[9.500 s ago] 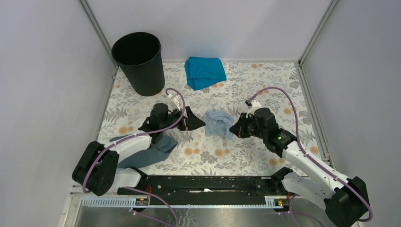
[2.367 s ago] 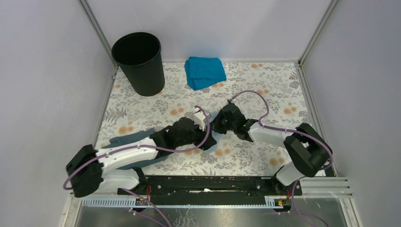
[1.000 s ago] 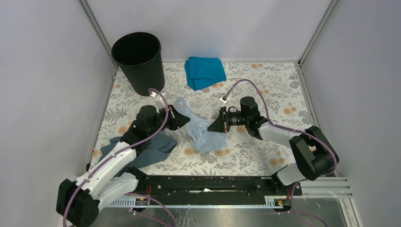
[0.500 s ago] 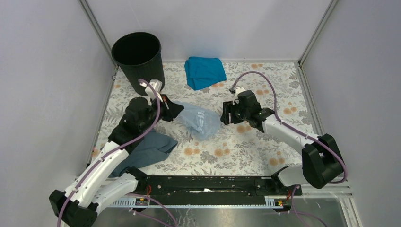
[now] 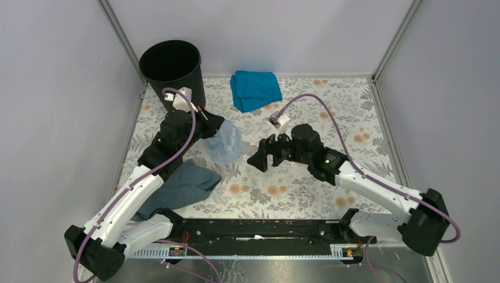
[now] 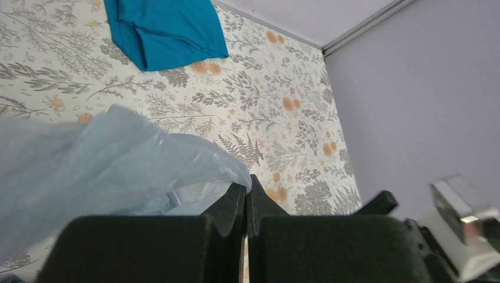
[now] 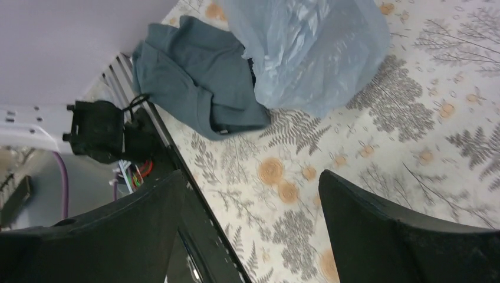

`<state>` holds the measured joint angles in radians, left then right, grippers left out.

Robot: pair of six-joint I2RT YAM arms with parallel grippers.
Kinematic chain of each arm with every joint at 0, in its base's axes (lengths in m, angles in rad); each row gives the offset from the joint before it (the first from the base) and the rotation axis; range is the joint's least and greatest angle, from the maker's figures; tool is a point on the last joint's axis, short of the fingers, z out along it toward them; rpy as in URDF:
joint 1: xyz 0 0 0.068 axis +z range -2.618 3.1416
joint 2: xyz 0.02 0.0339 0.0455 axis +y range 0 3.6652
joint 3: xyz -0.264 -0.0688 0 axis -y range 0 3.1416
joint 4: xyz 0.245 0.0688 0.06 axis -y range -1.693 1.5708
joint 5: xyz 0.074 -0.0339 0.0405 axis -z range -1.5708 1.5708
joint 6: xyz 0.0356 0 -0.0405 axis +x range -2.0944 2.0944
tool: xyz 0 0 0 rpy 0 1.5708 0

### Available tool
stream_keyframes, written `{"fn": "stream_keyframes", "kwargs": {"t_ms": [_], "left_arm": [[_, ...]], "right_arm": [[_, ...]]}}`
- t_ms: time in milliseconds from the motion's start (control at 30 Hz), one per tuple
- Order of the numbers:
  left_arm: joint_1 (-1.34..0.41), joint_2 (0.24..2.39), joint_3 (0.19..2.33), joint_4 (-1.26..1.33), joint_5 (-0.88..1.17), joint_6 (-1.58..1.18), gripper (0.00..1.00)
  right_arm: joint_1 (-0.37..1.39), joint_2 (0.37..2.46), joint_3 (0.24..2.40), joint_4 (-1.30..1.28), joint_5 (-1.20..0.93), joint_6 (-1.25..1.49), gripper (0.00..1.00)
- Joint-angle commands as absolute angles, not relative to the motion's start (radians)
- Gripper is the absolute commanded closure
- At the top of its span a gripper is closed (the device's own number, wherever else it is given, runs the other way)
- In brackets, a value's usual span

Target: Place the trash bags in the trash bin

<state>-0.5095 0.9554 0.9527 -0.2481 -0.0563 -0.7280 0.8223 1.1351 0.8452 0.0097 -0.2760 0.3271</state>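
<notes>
The trash bag (image 5: 225, 143) is a filmy pale blue-grey sheet hanging from my left gripper (image 5: 211, 126), which is shut on its upper edge just in front of the black trash bin (image 5: 174, 76). In the left wrist view the closed jaws (image 6: 246, 186) pinch the bag (image 6: 106, 159), which drapes to the left. My right gripper (image 5: 263, 158) stands open to the right of the bag, apart from it. The right wrist view shows its fingers spread wide (image 7: 250, 177) over the floral mat with nothing between them, and the bag (image 7: 312, 53) lies beyond.
A teal cloth (image 5: 255, 88) lies at the back centre, also in the left wrist view (image 6: 162, 29). A dark slate-grey cloth (image 5: 183, 186) lies under my left arm, next to the bag (image 7: 194, 82). Grey walls enclose the mat; a black rail (image 5: 253, 227) runs along the near edge.
My right gripper opened, let go of the bag and moved up. My left gripper carried the bag up and back toward the bin.
</notes>
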Motion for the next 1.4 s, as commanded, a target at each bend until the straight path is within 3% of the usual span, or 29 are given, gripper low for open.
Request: {"fn": "stream_keyframes", "kwargs": {"t_ms": [0, 100, 200, 400, 467, 600, 667, 800, 867, 1000, 1067, 1100, 1200, 1233, 1300, 1367], "left_arm": [[-0.511, 0.947, 0.996, -0.180, -0.025, -0.778, 1.00], [-0.511, 0.941, 1.005, -0.202, -0.043, -0.782, 1.00], [-0.511, 0.927, 0.993, -0.195, -0.041, -0.801, 1.00], [-0.511, 0.914, 0.966, -0.153, -0.016, -0.820, 1.00], [-0.511, 0.903, 0.965, -0.158, -0.013, -0.815, 1.00], [-0.510, 0.891, 0.963, -0.188, -0.024, -0.813, 1.00], [-0.511, 0.887, 0.958, -0.193, -0.021, -0.818, 1.00], [-0.511, 0.886, 0.955, -0.183, -0.005, -0.822, 1.00], [-0.511, 0.888, 0.962, -0.184, -0.005, -0.817, 1.00], [-0.511, 0.889, 0.986, -0.213, 0.005, -0.772, 1.00], [-0.511, 0.895, 1.009, -0.268, -0.052, -0.729, 1.00], [-0.511, 0.902, 1.022, -0.299, -0.075, -0.706, 0.87], [-0.511, 0.923, 1.034, -0.353, -0.083, -0.627, 0.34], [-0.511, 0.926, 1.031, -0.358, -0.067, -0.604, 0.23], [-0.511, 0.920, 1.013, -0.342, 0.032, -0.541, 0.14], [-0.511, 0.903, 0.988, -0.304, 0.172, -0.496, 0.10]], "right_arm": [[0.843, 1.289, 0.864, 0.205, -0.257, 0.483, 0.11], [0.875, 1.372, 0.889, 0.266, -0.194, 0.529, 0.10], [0.936, 1.432, 0.908, 0.298, -0.054, 0.513, 0.01], [1.011, 1.534, 0.918, 0.353, 0.276, 0.361, 0.00], [1.011, 1.535, 0.899, 0.384, 0.367, 0.361, 0.04], [1.011, 1.511, 0.863, 0.485, 0.398, 0.331, 0.15], [1.010, 1.510, 0.865, 0.506, 0.399, 0.328, 0.03], [1.009, 1.551, 0.879, 0.564, 0.350, 0.305, 0.01], [1.007, 1.568, 0.888, 0.584, 0.332, 0.292, 0.17], [1.002, 1.553, 0.865, 0.604, 0.280, 0.303, 0.82], [0.997, 1.508, 0.844, 0.558, 0.259, 0.324, 0.99], [0.988, 1.480, 0.825, 0.543, 0.204, 0.333, 1.00], [0.923, 1.392, 0.781, 0.454, 0.030, 0.401, 1.00], [0.888, 1.372, 0.768, 0.428, -0.058, 0.425, 1.00], [0.819, 1.364, 0.767, 0.344, -0.220, 0.458, 1.00], [0.766, 1.369, 0.775, 0.261, -0.322, 0.462, 1.00]]}}
